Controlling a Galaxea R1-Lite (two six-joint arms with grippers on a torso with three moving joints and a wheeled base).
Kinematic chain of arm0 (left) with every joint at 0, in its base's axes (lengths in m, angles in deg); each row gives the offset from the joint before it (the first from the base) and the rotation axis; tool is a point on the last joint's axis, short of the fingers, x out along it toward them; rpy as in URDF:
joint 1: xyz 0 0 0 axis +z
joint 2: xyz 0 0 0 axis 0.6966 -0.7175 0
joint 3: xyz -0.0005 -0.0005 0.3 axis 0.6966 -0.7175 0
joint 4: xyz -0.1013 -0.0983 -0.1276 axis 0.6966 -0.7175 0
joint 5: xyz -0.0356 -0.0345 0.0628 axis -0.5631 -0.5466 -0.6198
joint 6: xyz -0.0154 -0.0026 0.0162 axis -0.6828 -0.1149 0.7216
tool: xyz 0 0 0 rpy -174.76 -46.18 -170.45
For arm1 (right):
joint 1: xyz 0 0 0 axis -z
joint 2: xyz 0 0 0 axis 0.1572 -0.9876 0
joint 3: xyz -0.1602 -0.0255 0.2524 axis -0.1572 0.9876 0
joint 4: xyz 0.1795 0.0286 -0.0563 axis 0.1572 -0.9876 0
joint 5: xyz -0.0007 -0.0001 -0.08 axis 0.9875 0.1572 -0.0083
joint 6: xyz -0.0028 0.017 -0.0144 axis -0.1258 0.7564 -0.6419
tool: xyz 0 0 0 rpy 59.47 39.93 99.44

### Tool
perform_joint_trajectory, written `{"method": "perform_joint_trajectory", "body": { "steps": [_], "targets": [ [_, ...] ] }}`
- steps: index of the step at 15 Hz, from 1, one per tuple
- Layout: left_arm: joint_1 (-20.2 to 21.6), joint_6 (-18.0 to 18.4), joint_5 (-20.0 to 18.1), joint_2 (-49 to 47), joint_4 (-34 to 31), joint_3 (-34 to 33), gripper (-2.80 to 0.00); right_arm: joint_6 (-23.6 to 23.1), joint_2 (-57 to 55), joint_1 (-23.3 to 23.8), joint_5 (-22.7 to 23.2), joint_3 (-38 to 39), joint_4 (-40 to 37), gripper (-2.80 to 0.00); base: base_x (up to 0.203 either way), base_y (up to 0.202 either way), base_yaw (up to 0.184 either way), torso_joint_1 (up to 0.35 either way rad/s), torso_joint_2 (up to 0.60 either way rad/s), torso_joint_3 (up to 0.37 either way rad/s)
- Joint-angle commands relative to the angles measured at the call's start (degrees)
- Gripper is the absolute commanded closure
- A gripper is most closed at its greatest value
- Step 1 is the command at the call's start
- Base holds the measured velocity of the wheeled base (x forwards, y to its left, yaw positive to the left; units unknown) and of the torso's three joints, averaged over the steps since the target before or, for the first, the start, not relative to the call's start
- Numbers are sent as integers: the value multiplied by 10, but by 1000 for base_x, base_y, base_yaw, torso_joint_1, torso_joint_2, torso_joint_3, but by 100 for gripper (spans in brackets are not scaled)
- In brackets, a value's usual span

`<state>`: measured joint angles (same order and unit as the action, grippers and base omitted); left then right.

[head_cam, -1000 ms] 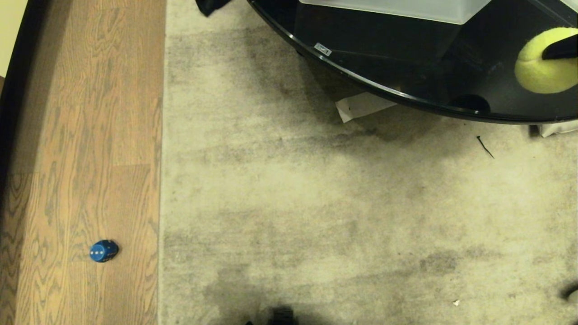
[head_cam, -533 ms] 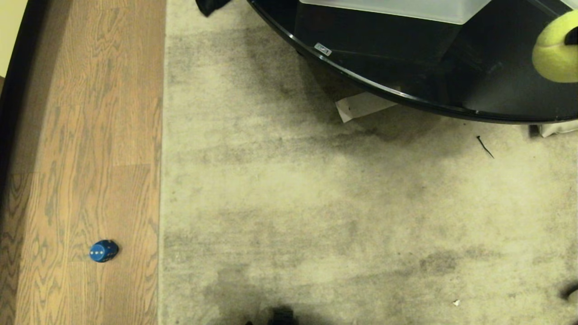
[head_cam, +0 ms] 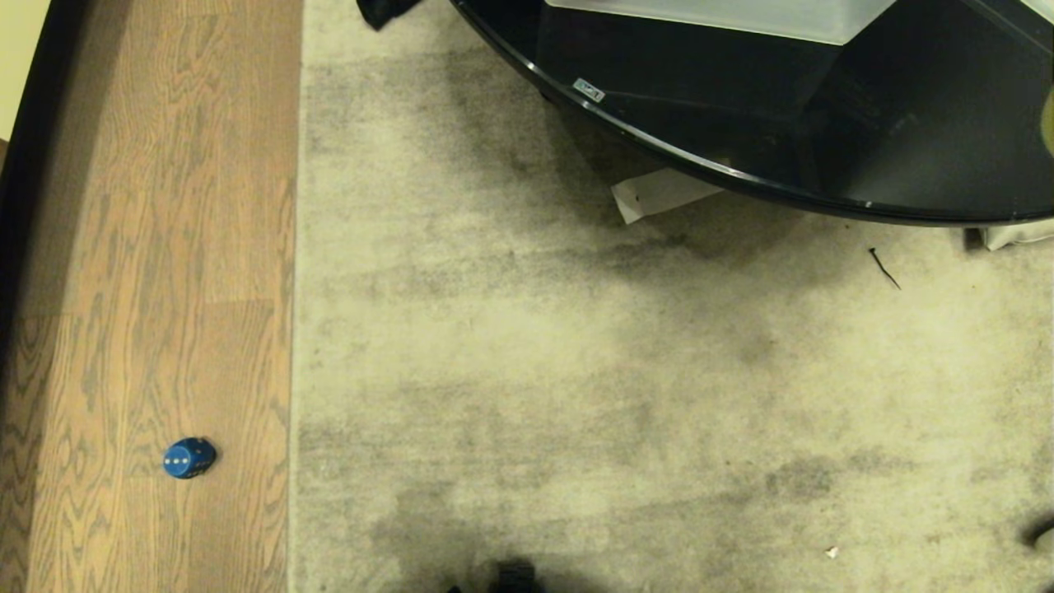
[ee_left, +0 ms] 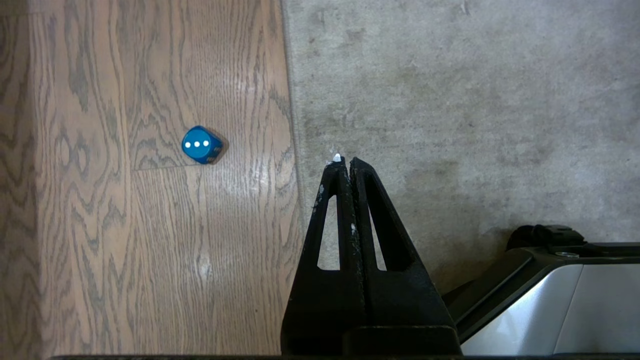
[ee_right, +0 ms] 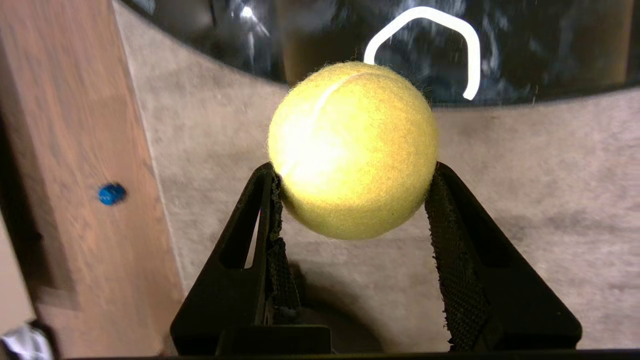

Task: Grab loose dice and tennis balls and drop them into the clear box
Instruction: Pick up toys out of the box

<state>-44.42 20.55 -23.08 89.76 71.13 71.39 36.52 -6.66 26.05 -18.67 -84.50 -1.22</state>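
A yellow-green tennis ball [ee_right: 352, 150] is clamped between the padded fingers of my right gripper [ee_right: 353, 167], held in the air above the rug near the table's rim. In the head view only a sliver of that ball [head_cam: 1050, 123] shows at the right edge. A blue die [head_cam: 188, 458] with three white pips up lies alone on the wood floor at the left; it also shows in both wrist views [ee_left: 201, 144] [ee_right: 111, 194]. The clear box [head_cam: 741, 18] stands on the black table at the top. My left gripper [ee_left: 345, 161] hangs shut and empty over the rug's edge.
A round black glossy table [head_cam: 741, 177] fills the upper right. Under its rim lies a white paper scrap [head_cam: 659, 193]. The grey rug [head_cam: 576, 371] meets the wood floor [head_cam: 165, 247] along a straight edge. My base [ee_left: 550, 300] sits beside the left gripper.
The right gripper has carried the tennis ball to the right in the head view, almost out of it. The blue die and the left gripper have not moved.
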Motion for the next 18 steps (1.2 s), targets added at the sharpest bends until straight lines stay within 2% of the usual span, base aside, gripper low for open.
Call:
{"method": "perform_joint_trajectory", "body": {
  "steps": [1,5,10,14,18],
  "targets": [
    [0,0,0,0,0,-1,0,-23,77,-8,-9,81,21,0,0,0,0,0,0,0],
    [0,0,0,0,0,-1,0,-83,170,-26,-74,235,46,0,0,0,0,0,0,0],
    [0,0,0,0,0,-1,0,-133,312,-83,-157,481,147,0,0,0,0,0,0,0],
    [0,0,0,0,0,-1,0,-144,406,-134,-178,636,183,0,0,0,0,0,0,0],
    [0,0,0,0,0,-1,0,-157,506,-153,-210,807,277,0,0,0,0,0,0,0]
  ]
}}
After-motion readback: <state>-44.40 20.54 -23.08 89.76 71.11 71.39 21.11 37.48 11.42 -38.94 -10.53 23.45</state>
